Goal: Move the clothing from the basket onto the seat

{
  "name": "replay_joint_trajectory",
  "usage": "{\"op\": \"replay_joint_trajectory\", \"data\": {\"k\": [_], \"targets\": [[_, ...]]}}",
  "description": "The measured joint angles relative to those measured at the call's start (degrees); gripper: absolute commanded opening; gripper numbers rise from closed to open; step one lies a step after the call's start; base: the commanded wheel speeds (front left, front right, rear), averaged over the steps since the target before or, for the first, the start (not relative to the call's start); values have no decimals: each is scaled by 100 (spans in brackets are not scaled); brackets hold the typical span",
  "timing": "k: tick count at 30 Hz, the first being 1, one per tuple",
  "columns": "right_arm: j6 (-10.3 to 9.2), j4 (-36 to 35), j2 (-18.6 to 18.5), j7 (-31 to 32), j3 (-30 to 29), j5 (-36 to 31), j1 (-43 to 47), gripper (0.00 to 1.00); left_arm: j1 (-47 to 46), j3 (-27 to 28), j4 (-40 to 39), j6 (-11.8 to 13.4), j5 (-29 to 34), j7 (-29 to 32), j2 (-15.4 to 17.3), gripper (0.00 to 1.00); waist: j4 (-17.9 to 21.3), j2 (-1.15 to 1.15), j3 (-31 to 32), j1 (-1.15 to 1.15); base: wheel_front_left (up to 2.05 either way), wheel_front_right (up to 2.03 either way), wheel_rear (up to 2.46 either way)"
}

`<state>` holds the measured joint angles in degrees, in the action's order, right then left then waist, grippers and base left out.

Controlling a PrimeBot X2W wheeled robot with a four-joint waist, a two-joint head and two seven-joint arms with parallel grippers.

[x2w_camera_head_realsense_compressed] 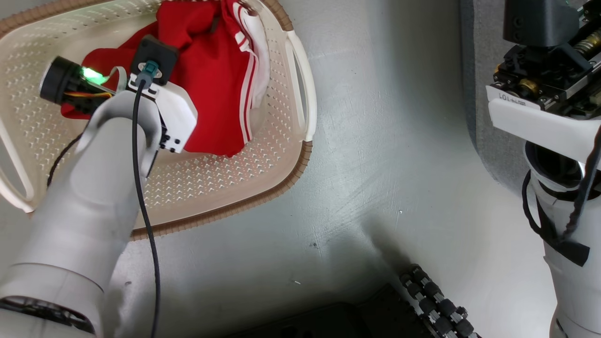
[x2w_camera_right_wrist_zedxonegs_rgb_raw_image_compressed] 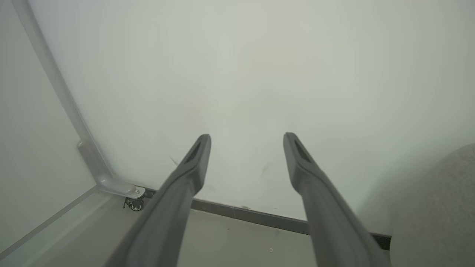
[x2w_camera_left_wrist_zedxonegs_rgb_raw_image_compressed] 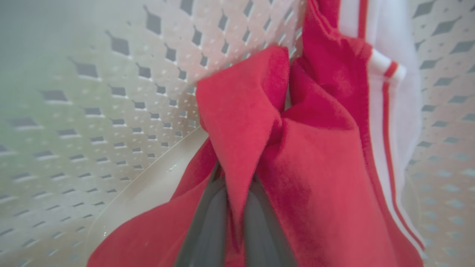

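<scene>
The cream basket (x2w_camera_head_realsense_compressed: 281, 155) with a brown rim stands on the floor at the upper left. Red clothing (x2w_camera_head_realsense_compressed: 211, 84) with white stripes lies bunched inside it. My left arm's wrist (x2w_camera_head_realsense_compressed: 159, 103) reaches down into the basket and covers its own fingers. In the left wrist view my left gripper (x2w_camera_left_wrist_zedxonegs_rgb_raw_image_compressed: 234, 207) is shut on a raised fold of the red clothing (x2w_camera_left_wrist_zedxonegs_rgb_raw_image_compressed: 241, 111), with the basket wall (x2w_camera_left_wrist_zedxonegs_rgb_raw_image_compressed: 111, 111) behind. My right gripper (x2w_camera_right_wrist_zedxonegs_rgb_raw_image_compressed: 247, 142) stands open in the air facing a wall, holding nothing. The grey seat (x2w_camera_right_wrist_zedxonegs_rgb_raw_image_compressed: 438, 207) curves in at the upper right, and its edge (x2w_camera_head_realsense_compressed: 483, 117) lies beside my right arm.
Pale glossy floor (x2w_camera_head_realsense_compressed: 375, 164) lies between the basket and the seat. My dark wheeled base (x2w_camera_head_realsense_compressed: 436, 305) shows at the bottom. In the right wrist view a white wall, a dark baseboard (x2w_camera_right_wrist_zedxonegs_rgb_raw_image_compressed: 259, 217) and a small caster (x2w_camera_right_wrist_zedxonegs_rgb_raw_image_compressed: 135, 204) under a panel are visible.
</scene>
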<state>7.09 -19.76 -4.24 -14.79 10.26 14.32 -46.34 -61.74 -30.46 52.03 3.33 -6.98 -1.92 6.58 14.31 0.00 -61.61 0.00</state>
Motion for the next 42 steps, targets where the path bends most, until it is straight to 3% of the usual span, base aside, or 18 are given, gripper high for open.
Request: {"op": "replay_joint_trajectory", "data": {"k": [20, 42], "targets": [[0, 334, -353, 0, 48, -29, -3, 100, 689, 471, -771, -54, -739, -1023, -266, 0, -356, 0, 513, 0, 0, 0, 0], [0, 635, -612, 0, 64, -29, 46, 100, 1573, 789, -1883, -47, -1233, -1236, -347, 0, -804, 0, 1387, 0, 0, 0, 0]]}}
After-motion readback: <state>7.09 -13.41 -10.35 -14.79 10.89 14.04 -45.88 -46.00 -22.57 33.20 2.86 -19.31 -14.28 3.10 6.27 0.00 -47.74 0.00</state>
